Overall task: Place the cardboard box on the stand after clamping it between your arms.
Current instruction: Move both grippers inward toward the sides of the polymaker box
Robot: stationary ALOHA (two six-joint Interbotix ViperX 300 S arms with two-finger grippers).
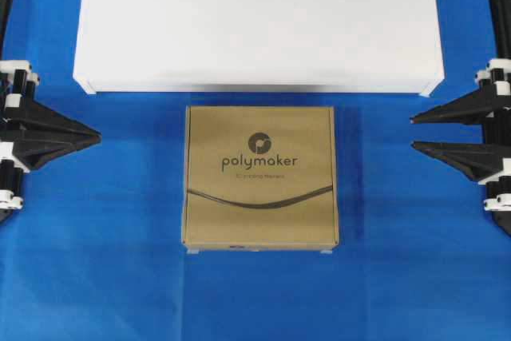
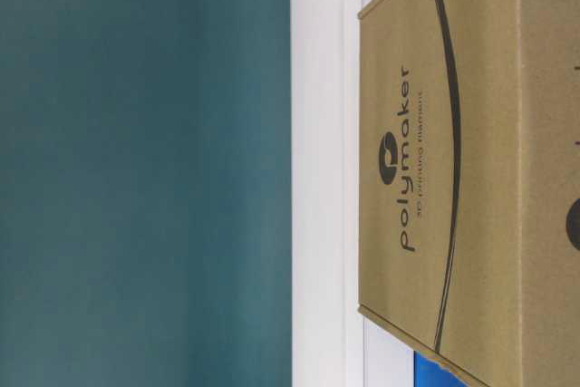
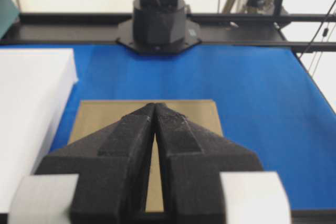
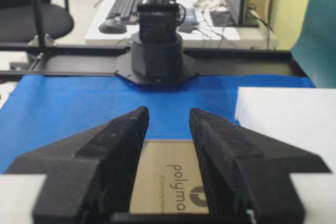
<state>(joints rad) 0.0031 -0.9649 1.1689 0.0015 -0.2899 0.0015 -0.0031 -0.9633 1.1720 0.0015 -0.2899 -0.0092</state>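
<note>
The cardboard box [image 1: 259, 177] lies flat on the blue cloth, printed side up, just in front of the white stand [image 1: 255, 21], with a narrow gap between them. My left gripper [image 1: 97, 135] hovers left of the box, apart from it, its fingertips pressed together. At the box's right, also apart from it, my right gripper [image 1: 413, 132] has a gap between its fingers and nothing in them. The left wrist view looks over the shut left gripper [image 3: 156, 105] at the box [image 3: 105, 114] and stand [image 3: 26, 108]. In the right wrist view, the box [image 4: 168, 182] shows between the open right gripper [image 4: 169, 114] fingers, stand [image 4: 286, 119] to the right.
Blue cloth [image 1: 104, 261] covers the table around the box. Each wrist view faces the opposite arm's black base [image 3: 160, 22] [image 4: 157, 56] at the table's far rail. A teal backdrop [image 2: 136, 169] stands behind the stand [image 2: 326, 178]; the box [image 2: 471, 178] fills the right part of the table-level view.
</note>
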